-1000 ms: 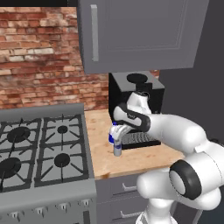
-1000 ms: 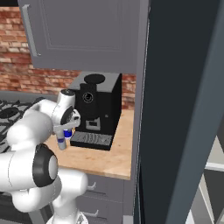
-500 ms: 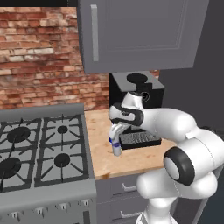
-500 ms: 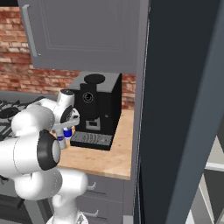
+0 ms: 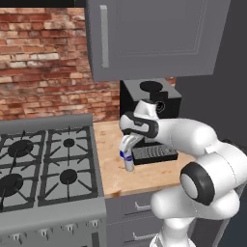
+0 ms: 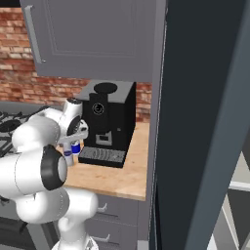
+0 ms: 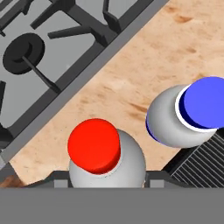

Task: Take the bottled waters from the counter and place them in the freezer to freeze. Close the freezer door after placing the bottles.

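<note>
Two bottled waters stand side by side on the light wood counter (image 5: 144, 176), between the stove and the coffee machine. In the hand view the clear-grey bottle with the red cap (image 7: 94, 146) is right below me. The white one with the blue cap (image 7: 203, 103) stands beside it, by the drip tray. My gripper (image 7: 107, 179) (image 5: 126, 144) is down around the red-capped bottle, with one fingertip (image 7: 57, 179) on each side. The slate-grey freezer (image 6: 210, 97) rises at the right, with pale shelves (image 6: 239, 188) showing at its lower right.
A black coffee machine (image 5: 149, 108) stands against the brick wall, its drip tray (image 5: 154, 153) close to the bottles. A grey gas stove (image 5: 43, 169) adjoins the counter on the left. A grey wall cabinet (image 5: 154, 38) hangs above. Drawers with silver handles (image 5: 140, 206) sit below.
The gripper has edged a little to the left at the bottles and the elbow has swung. Both bottles stand where they were.
</note>
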Tool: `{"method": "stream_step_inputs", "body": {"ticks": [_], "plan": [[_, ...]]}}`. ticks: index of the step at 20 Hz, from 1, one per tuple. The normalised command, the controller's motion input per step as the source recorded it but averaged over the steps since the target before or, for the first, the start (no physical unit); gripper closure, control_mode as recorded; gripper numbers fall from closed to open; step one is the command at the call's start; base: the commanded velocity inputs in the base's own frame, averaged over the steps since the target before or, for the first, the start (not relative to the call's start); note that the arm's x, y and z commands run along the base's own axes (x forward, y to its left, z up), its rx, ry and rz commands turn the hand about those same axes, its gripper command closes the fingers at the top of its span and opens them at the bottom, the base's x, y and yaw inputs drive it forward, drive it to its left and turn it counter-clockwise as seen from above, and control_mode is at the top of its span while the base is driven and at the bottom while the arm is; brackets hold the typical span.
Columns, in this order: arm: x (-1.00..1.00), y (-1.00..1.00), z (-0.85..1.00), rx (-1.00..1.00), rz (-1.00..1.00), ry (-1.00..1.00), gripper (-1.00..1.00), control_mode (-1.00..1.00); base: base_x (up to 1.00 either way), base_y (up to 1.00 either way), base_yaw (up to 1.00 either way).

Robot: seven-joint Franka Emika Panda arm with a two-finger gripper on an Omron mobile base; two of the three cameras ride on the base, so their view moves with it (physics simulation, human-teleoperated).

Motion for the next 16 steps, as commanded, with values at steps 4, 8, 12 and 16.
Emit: {"method": "stream_step_inputs", "body": {"ticks": [4, 8, 12, 16], "plan": [[-0.67, 0.00, 0.34, 0.00, 0.00, -0.21, 1.00, -1.00, 0.00, 0.00, 0.00], [-0.76, 0.00, 0.74, -0.03, -0.03, -0.33, 1.00, -1.00, 0.00, 0.00, 0.00], [-0.61, 0.00, 0.99, 0.00, -0.08, -0.33, 1.00, -1.00, 0.00, 0.00, 0.00], [-0.40, 0.02, 1.00, 0.00, -0.15, -0.30, 1.00, -1.00, 0.00, 0.00, 0.00]]}}
